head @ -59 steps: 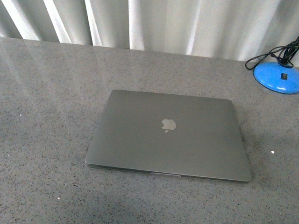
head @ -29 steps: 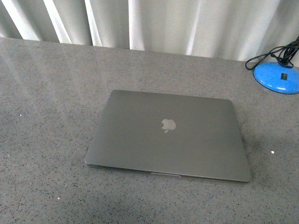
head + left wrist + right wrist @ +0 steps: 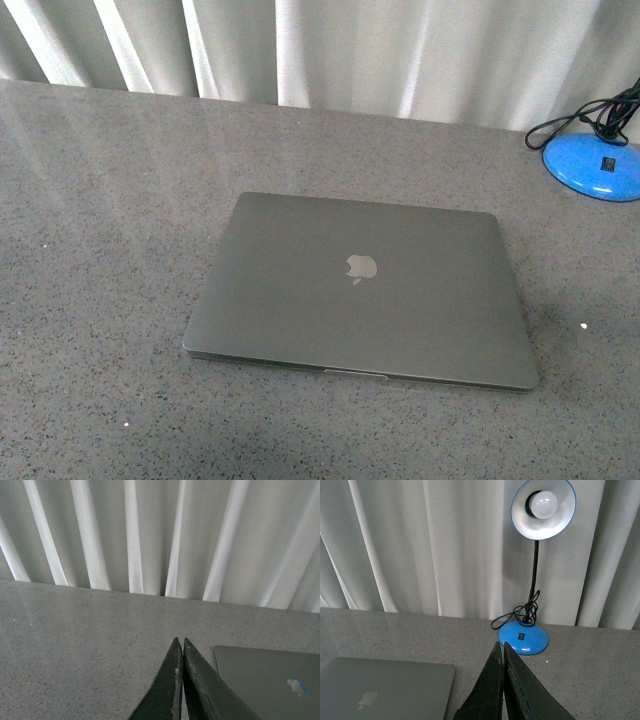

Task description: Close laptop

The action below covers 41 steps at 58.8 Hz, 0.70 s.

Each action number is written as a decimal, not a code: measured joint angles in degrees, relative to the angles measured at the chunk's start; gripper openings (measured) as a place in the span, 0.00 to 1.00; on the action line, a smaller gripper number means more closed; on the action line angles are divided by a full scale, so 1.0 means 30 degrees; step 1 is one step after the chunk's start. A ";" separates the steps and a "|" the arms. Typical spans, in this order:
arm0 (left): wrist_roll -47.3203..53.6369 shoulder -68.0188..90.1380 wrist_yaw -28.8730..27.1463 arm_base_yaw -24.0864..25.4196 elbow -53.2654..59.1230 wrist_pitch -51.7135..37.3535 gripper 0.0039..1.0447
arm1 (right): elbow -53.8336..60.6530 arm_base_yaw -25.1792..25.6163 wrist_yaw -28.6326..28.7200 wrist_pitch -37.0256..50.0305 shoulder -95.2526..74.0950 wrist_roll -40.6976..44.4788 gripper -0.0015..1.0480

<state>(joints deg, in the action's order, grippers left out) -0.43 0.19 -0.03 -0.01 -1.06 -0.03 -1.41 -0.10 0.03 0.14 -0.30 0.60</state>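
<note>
laptop (image 3: 360, 290) lid already flat down mid-bench (image 3: 100, 250), task looks done; left claw (image 3: 180, 647) and right claw (image 3: 501, 650) both pinched together, empty, clear of it.

We see the slim grey metal laptop (image 3: 360, 290) lying flat, lid down, on the speckled grey stone counter (image 3: 100, 230), roughly at its middle and slightly toward our right. Behind it, along the counter's far edge, hangs the pleated white curtain (image 3: 330, 45). Far to the right, near that edge and well apart from the laptop, stands the blue round-based desk lamp (image 3: 523, 636), its coiled black cord (image 3: 520, 614) resting on the base. Our left hand (image 3: 179, 645) hovers off the laptop's left side; our right hand (image 3: 500, 647) sits between laptop and lamp.
</note>
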 joint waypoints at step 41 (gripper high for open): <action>0.0044 0.0000 0.0000 0.0000 0.0000 0.0000 0.94 | 0.0000 0.0000 0.0000 0.0000 0.0000 -0.0044 0.90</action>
<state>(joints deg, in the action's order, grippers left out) -0.30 0.19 -0.03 -0.01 -1.06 -0.03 -1.41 -0.10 0.03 0.14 -0.30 0.47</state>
